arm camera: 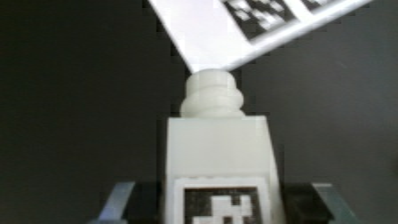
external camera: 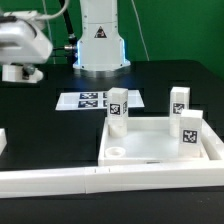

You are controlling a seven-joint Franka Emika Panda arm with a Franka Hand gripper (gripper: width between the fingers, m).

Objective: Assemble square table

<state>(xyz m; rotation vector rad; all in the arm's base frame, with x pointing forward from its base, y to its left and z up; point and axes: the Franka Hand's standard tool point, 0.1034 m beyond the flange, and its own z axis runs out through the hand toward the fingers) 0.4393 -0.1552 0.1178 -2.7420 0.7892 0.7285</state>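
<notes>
The white square table top [external camera: 150, 150] lies near the front barrier, rim up, with a round socket [external camera: 117, 153] showing at its near left corner. Three white tagged legs stand upright around it: one [external camera: 118, 108] at the back left corner, one [external camera: 180, 100] at or just behind the back right, one [external camera: 190, 131] on the right side. My gripper [external camera: 20, 72] hangs high at the exterior view's left, well away from the top. In the wrist view my gripper [arm camera: 221, 205] is shut on a fourth leg [arm camera: 217, 145], whose rounded threaded tip points away from the hand.
A long white barrier wall [external camera: 100, 181] runs along the front edge. The marker board [external camera: 90, 101] lies flat on the black table behind the top and also shows as the marker board [arm camera: 267, 30] beyond the held leg. The robot base [external camera: 100, 40] stands at the back.
</notes>
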